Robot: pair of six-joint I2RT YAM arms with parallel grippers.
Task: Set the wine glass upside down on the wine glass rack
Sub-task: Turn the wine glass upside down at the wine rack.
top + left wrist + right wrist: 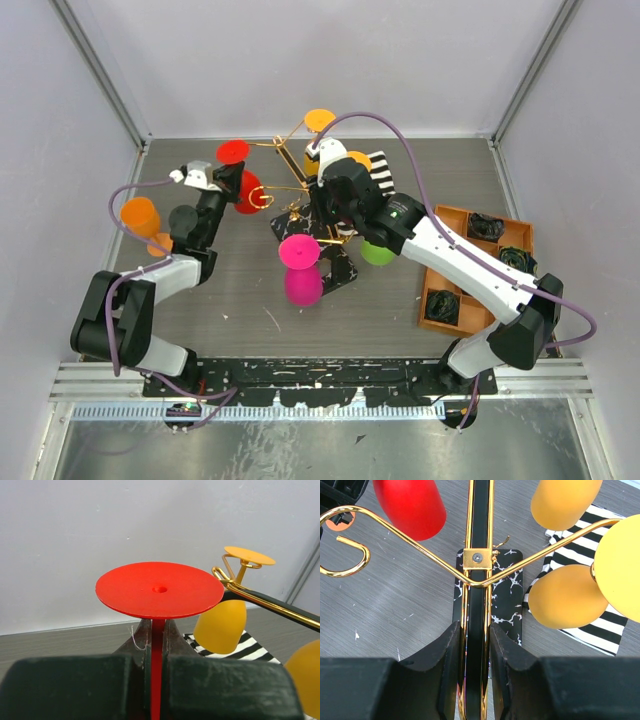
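My left gripper is shut on the stem of a red wine glass held upside down, its round foot on top. The red bowl is beside the left scroll-ended arm of the gold wine glass rack. I cannot tell if they touch. My right gripper is shut on the rack's upright post, above its black marbled base. Yellow glasses and a pink glass hang upside down on the rack.
A green glass is by the rack's base. An orange glass stands at the left. A black-and-white striped cloth lies behind the rack. A brown compartment tray with black items sits at the right. Grey walls enclose the table.
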